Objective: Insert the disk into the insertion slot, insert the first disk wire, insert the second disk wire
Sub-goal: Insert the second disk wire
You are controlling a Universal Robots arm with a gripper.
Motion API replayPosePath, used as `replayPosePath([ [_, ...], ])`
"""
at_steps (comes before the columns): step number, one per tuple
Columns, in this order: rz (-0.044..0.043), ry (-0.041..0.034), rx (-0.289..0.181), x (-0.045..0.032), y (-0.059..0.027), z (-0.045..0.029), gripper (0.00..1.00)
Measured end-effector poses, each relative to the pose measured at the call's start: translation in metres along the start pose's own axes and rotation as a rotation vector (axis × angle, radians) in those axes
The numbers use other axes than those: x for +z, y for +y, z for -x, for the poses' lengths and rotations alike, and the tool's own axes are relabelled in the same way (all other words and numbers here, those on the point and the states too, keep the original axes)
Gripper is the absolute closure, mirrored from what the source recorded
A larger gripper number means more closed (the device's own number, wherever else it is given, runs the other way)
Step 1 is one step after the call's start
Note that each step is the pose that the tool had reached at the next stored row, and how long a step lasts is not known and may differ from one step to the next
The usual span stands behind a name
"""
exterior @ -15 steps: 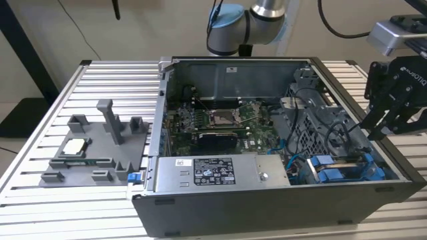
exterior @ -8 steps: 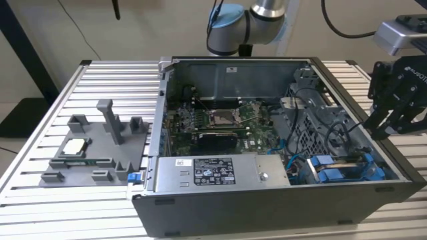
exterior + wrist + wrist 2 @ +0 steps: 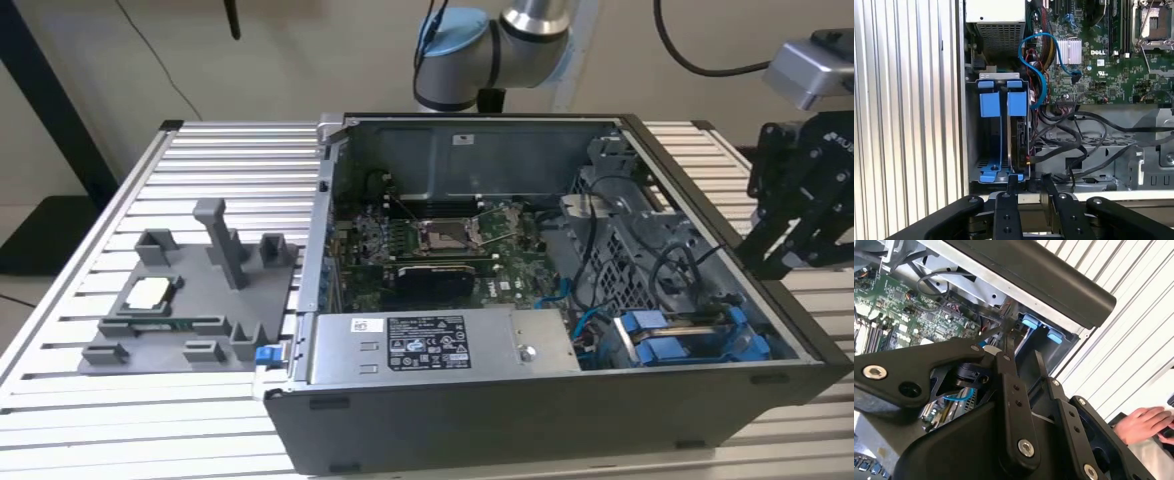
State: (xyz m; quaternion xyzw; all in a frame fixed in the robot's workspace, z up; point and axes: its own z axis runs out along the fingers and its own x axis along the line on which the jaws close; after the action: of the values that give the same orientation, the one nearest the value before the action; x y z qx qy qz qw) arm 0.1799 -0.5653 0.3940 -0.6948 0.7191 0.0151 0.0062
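ribbed table (image 3: 134, 420) holds 1 open computer case (image 3: 534, 425), 2 blue carriers (image 3: 1017, 104) inside; 1 gripper (image 3: 1028, 180) spread.

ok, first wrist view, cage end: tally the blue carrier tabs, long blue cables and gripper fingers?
Blue carrier tabs: 2
Long looping blue cable: 1
Gripper fingers: 2
Total: 5

Disk (image 3: 1017, 104) in the insertion slot (image 3: 972, 135)
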Motion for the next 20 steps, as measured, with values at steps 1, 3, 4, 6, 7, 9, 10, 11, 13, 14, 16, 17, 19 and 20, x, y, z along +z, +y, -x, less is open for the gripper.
replayPosePath([
  [1, 0.0002, -0.0001, 0.0, 0.0, -0.0005, 0.0002, 0.67],
  [3, 0.0007, -0.0009, 0.0, 0.0001, -0.0007, 0.0006, 0.67],
  [4, 0.0007, -0.0017, 0.0, 0.0002, -0.0008, 0.0012, 0.67],
  [6, 0.0009, -0.0042, 0.0, 0.0002, -0.001, 0.0036, 0.67],
  [7, 0.0009, -0.0064, 0.0, 0.0004, -0.0013, 0.0049, 0.67],
  [9, 0.0011, -0.0129, 0.0, 0.0007, -0.0031, 0.0064, 0.67],
  [10, 0.0013, -0.0159, 0.0, 0.0011, -0.0042, 0.0067, 0.67],
  [11, 0.0013, -0.0184, 0.0, 0.0017, -0.0053, 0.007, 0.67],
  [13, 0.0014, -0.0215, 0.0, 0.0035, -0.0065, 0.0073, 0.67],
  [14, 0.0015, -0.0227, 0.0, 0.0043, -0.0068, 0.0073, 0.67],
  [16, 0.0016, -0.028, -0.001, 0.0054, -0.0075, 0.0073, 0.67],
  [17, 0.0017, -0.0326, -0.001, 0.0059, -0.0077, 0.0073, 0.67],
  [19, 0.0023, -0.0461, -0.001, 0.0066, -0.008, 0.0073, 0.67],
  [20, 0.0026, -0.0551, -0.001, 0.0069, -0.0082, 0.0073, 0.67],
])
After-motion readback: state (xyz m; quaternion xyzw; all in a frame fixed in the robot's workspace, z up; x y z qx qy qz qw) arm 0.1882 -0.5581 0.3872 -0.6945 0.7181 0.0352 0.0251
